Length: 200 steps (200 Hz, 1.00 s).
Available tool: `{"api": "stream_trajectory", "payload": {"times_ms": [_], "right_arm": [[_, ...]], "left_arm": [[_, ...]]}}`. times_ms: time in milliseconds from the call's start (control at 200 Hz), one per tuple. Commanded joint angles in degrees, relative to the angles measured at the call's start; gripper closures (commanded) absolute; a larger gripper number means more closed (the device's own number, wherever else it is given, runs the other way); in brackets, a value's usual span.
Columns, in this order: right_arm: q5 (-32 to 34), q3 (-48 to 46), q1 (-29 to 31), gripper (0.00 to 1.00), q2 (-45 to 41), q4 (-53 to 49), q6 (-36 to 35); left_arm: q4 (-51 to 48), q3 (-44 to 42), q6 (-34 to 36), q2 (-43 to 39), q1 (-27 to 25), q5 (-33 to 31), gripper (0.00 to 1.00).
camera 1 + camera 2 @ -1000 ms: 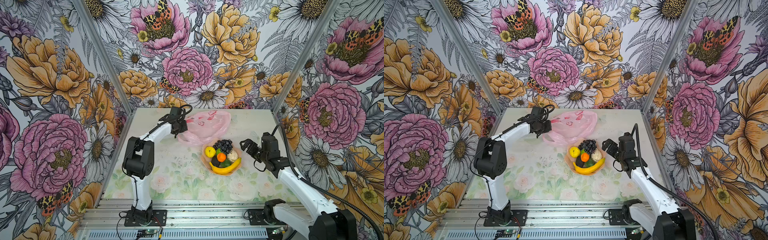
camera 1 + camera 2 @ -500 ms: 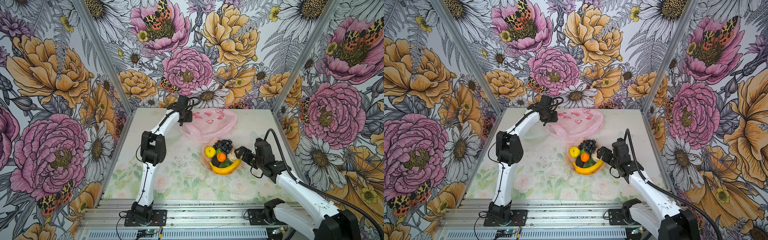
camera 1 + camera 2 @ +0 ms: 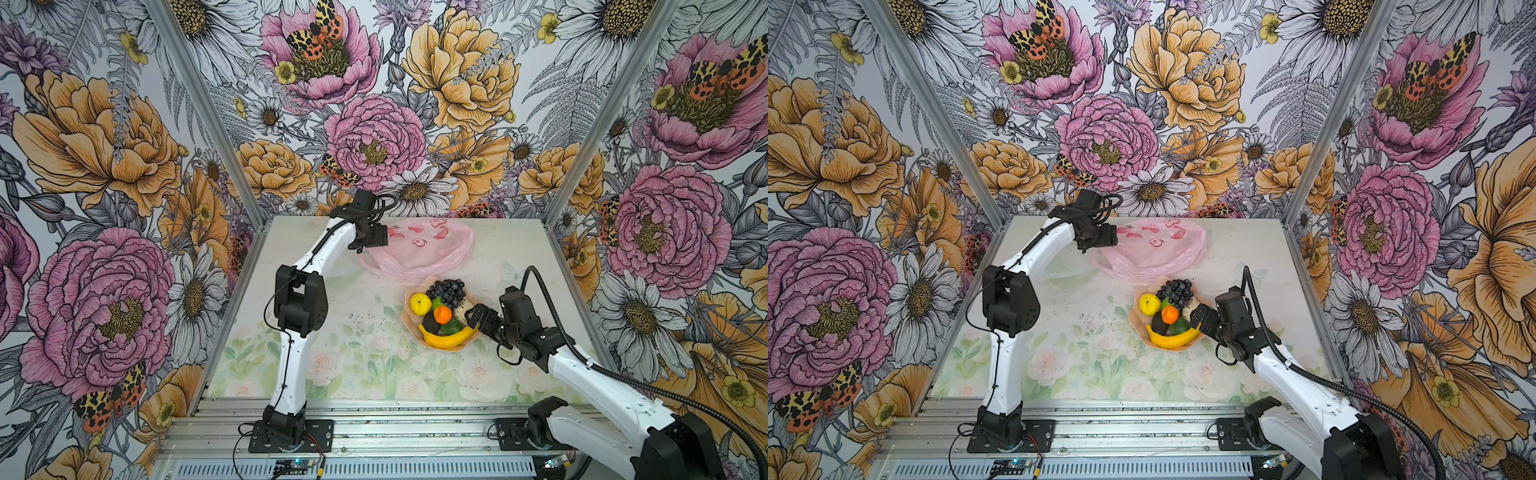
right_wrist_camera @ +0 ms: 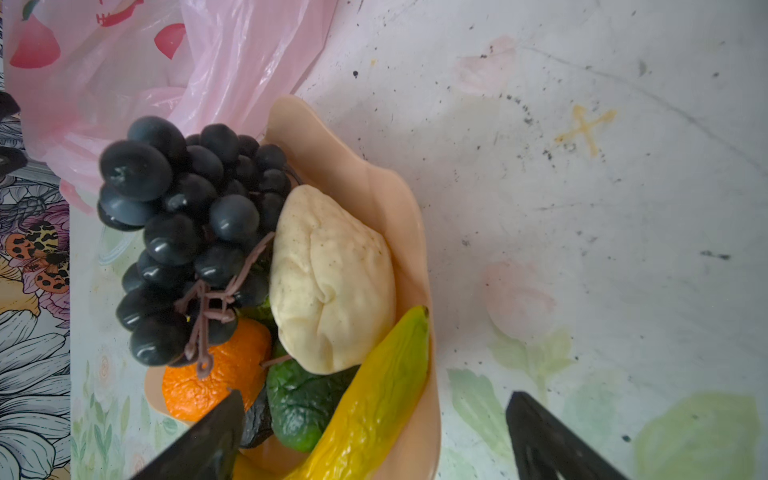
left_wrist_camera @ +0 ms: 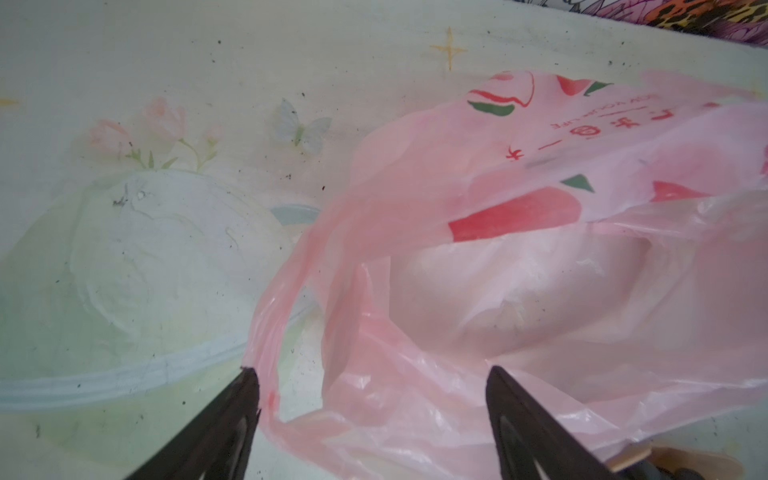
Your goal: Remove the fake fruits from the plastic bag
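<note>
plastic bag (image 3: 419,245): lies slack at the far edge of the table (image 3: 332,332), about mid-width, and just touches the bowl (image 4: 374,174). No fruit shape shows through the film.
fake fruits: all heaped in the bowl, right of the table's centre: banana (image 3: 446,337), lemon (image 3: 420,303), orange (image 3: 443,315), grapes (image 3: 448,287), lime (image 3: 451,328), avocado (image 3: 430,322), cream piece (image 4: 332,278).
left gripper (image 5: 372,372): fingers apart over the bag's near-left end. The handle loop is draped between them and touches one finger, unclamped.
right gripper (image 4: 376,395): fingers wide apart, empty, straddling the bowl's rim by the banana tip.
risk, bag snag: the thin film may cling to the left finger. If the arm pulls away, it could drag the bag into the bowl.
risk, bowl knock: the right fingers sit either side of the rim. Closing or pushing forward would likely pinch the wall or shove the bowl.
risk, spill: the grapes ride high at the bowl's far rim, so a nudge could tip them out.
</note>
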Motion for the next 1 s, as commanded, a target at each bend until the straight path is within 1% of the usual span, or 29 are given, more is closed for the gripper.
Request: {"api": "stream_trajectory", "payload": {"times_ms": [0,30,75,260,370,465,610,736,881,996], "right_arm": [[1.6,0.3,1.5,0.0,0.8,1.6,1.1],[1.7,0.1,1.8,0.01,0.9,2.0,1.2],[1.4,0.0,2.2,0.0,1.1,2.9,1.4],[-1.4,-0.1,2.7,0.0,4.4,8.0,1.9],[-2.8,0.5,3.5,0.0,6.6,10.8,1.8],[-3.1,1.5,4.2,0.01,8.1,11.6,1.5],[-3.6,2.6,5.3,0.0,10.2,13.2,1.0],[-3.5,3.2,6.1,0.01,12.0,14.6,1.2],[-3.4,4.5,7.0,0.01,14.0,16.1,1.0],[-3.7,6.1,7.9,0.01,16.2,17.6,1.1]], "left_arm": [[-0.4,-5.3,-4.7,-8.3,-0.4,-3.3,0.13],[0.2,-7.4,-5.4,-10.3,-0.5,-4.3,0.08],[1.9,-11.3,-5.9,-13.4,-0.8,-5.3,0.07],[12.9,-29.4,-7.2,-27.4,-1.2,-7.0,0.06],[18.2,-38.0,-7.9,-33.0,-0.9,-8.8,0.05],[21.7,-44.1,-8.9,-36.4,0.3,-9.1,0.05],[23.3,-49.0,-9.8,-38.6,1.9,-8.8,0.05],[23.3,-51.7,-11.3,-40.1,2.9,-10.6,0.05],[25.5,-56.4,-14.1,-43.1,6.0,-9.1,0.05],[25.8,-58.9,-14.3,-45.2,7.7,-9.5,0.05]]}}
